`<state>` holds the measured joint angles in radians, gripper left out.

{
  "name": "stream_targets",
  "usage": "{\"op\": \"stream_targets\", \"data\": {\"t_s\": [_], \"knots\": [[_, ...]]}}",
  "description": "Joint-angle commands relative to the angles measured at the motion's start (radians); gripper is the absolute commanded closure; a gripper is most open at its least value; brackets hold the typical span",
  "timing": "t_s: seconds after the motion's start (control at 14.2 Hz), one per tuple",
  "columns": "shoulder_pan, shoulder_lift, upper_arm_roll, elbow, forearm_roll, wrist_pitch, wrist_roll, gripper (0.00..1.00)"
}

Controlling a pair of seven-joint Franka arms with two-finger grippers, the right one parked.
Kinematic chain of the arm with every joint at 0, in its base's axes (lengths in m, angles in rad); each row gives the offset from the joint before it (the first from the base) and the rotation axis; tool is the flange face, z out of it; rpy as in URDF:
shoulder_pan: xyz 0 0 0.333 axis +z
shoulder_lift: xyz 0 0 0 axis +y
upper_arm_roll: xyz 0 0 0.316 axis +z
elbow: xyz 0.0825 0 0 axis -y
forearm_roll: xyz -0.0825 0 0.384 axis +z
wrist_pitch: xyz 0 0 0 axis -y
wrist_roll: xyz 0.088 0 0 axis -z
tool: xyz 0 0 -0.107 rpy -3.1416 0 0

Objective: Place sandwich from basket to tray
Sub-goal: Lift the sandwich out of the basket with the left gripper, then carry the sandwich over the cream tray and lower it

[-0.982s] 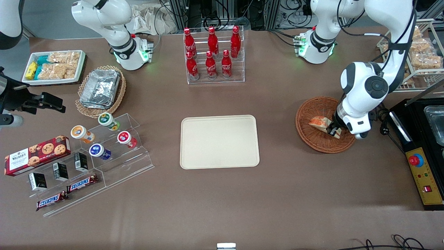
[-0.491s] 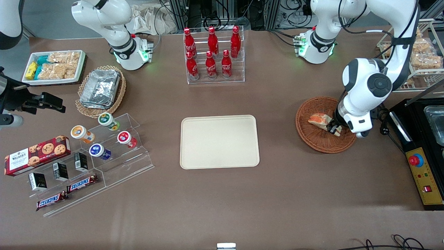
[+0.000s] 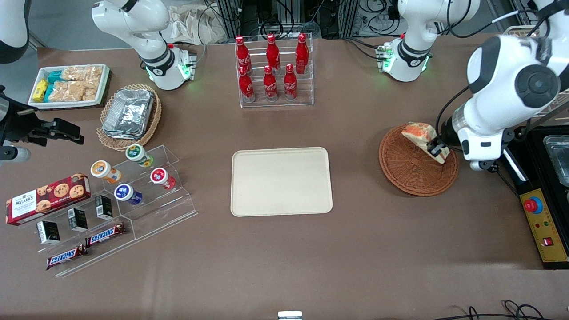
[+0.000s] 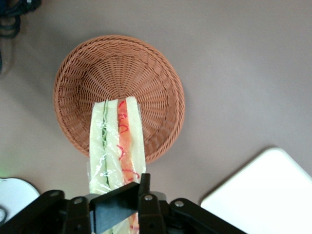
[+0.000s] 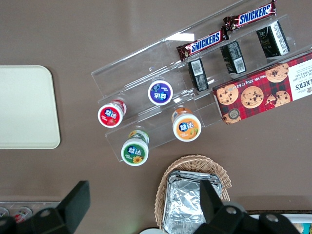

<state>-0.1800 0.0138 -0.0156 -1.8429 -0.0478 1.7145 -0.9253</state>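
1. Sandwich [image 3: 418,133]: a wrapped wedge, held clear above the basket [image 3: 409,171] at its rim farther from the front camera. It touches nothing but the gripper. The wrist view shows its cut edge [image 4: 117,146], green filling on one side and orange-red on the other, hanging over the weave.
2. Gripper [image 3: 435,149]: clamped on the sandwich's thin end, with the wider filled end sticking out toward the tray's side of the table. In the wrist view the dark fingers [image 4: 117,207] close across the wrapped bread.
3. Basket: round, reddish-brown wicker, sitting on the brown table [image 3: 284,262] toward the working arm's end. Nothing lies in it; the whole woven floor [image 4: 122,73] shows.
4. Tray [image 3: 281,181]: cream, rectangular, flat on the table near its middle, well apart from the basket. Its surface is bare. Two rounded corners show in the wrist view, near the basket's edge but not touching.
5. Bottle rack [image 3: 272,71]: clear, holding six red bottles, farther from the front camera than the tray.
6. Foil containers [image 3: 129,112]: stacked in a lighter wicker basket toward the parked arm's end, with a clear stepped stand [image 3: 129,209] of small cups and bars nearer the camera.
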Motion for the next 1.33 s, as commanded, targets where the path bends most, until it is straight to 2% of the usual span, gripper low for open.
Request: {"op": "stream_targets", "data": {"t_s": [0.0, 0.21, 0.35, 0.63, 0.91, 1.12, 1.26], "knots": [[-0.004, 0.021, -0.049, 0.16, -0.056, -0.119, 0.115, 1.0], [-0.004, 0.031, -0.131, 0.264, -0.079, -0.186, 0.227, 1.0], [-0.004, 0.073, -0.211, 0.318, -0.07, -0.213, 0.237, 1.0], [-0.021, 0.164, -0.358, 0.324, -0.035, -0.182, 0.229, 1.0], [-0.094, 0.296, -0.363, 0.312, -0.026, 0.048, 0.23, 1.0], [-0.134, 0.406, -0.362, 0.312, 0.008, 0.215, 0.226, 1.0], [-0.154, 0.48, -0.363, 0.315, 0.075, 0.305, 0.18, 1.0]]}}
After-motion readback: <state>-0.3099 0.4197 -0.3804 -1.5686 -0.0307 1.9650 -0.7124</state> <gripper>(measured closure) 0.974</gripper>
